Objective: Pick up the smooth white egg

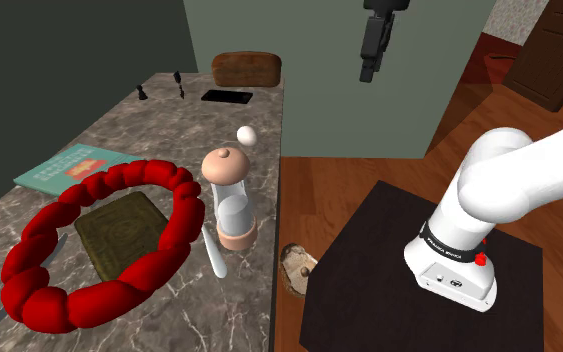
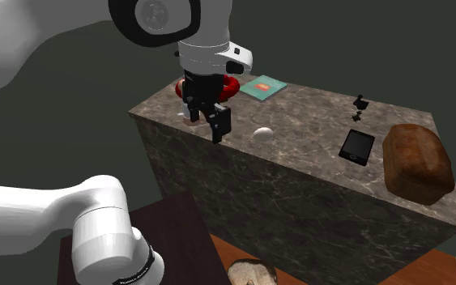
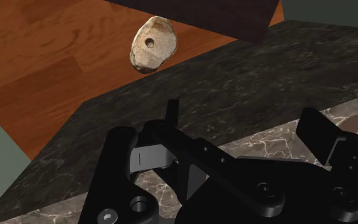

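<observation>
In the shoulder view I see the egg (image 1: 246, 134) lying on the marbled desk (image 1: 169, 120), near the edge that faces the stand (image 1: 369, 300). It sits between a pink-capped bottle (image 1: 229, 200) and a black phone (image 1: 227, 96), touching neither. A brown loaf (image 1: 247, 68) is at the far end. A red ring (image 1: 99, 250) and a teal book (image 1: 74, 165) are toward the view's left. My claw (image 1: 369, 68) hangs high, off past the desk's edge and well apart from the egg. A pale stone (image 1: 297, 265) lies on the wooden floor (image 1: 339, 170) below.

In the second exterior view the egg (image 2: 263, 133) rests close to the desk's (image 2: 315, 113) near edge. The phone (image 2: 356, 146) and the loaf (image 2: 416, 162) are to its right. The claw (image 2: 208, 121) hangs left of the egg, near it but not touching. Its fingers stand apart with nothing between them. The ring (image 2: 232, 83) and the book (image 2: 264, 87) lie behind.

In the wrist view the claw (image 3: 215, 133) is spread wide and empty. Beyond it I see the desk's (image 3: 234, 76) dark edge, the floor (image 3: 37, 57) and the stone (image 3: 152, 43).
</observation>
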